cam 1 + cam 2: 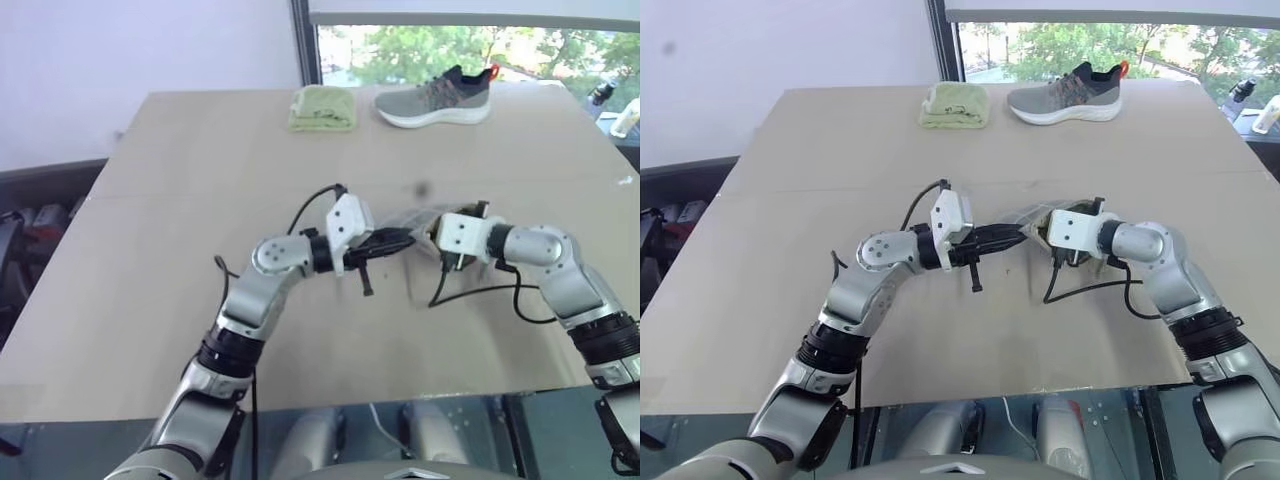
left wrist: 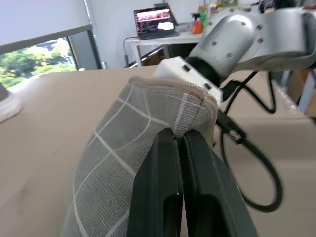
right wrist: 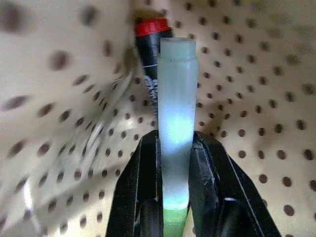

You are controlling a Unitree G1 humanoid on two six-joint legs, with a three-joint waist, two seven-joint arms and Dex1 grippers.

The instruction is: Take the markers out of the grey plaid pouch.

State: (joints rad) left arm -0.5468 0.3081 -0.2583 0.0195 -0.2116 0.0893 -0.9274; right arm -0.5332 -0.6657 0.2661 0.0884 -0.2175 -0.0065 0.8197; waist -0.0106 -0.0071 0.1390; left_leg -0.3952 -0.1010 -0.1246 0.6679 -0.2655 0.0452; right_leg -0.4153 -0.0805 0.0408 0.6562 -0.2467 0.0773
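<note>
Head views: the grey plaid pouch [image 1: 1025,216] hangs above the counter [image 1: 790,200] between both arms, its mouth facing the right end effector [image 1: 1042,232], which reaches inside.

Left wrist view: the left end effector [image 2: 181,143], fingers pressed together, pinches the pouch's rim.

Right wrist view: inside the dotted yellowish lining [image 3: 256,89], the right fingers pinch the light green marker [image 3: 175,128], its long axis running straight along them; the red-ended dark marker [image 3: 150,44] lies just behind, deeper in. Withdrawal should go back along that axis.
</note>
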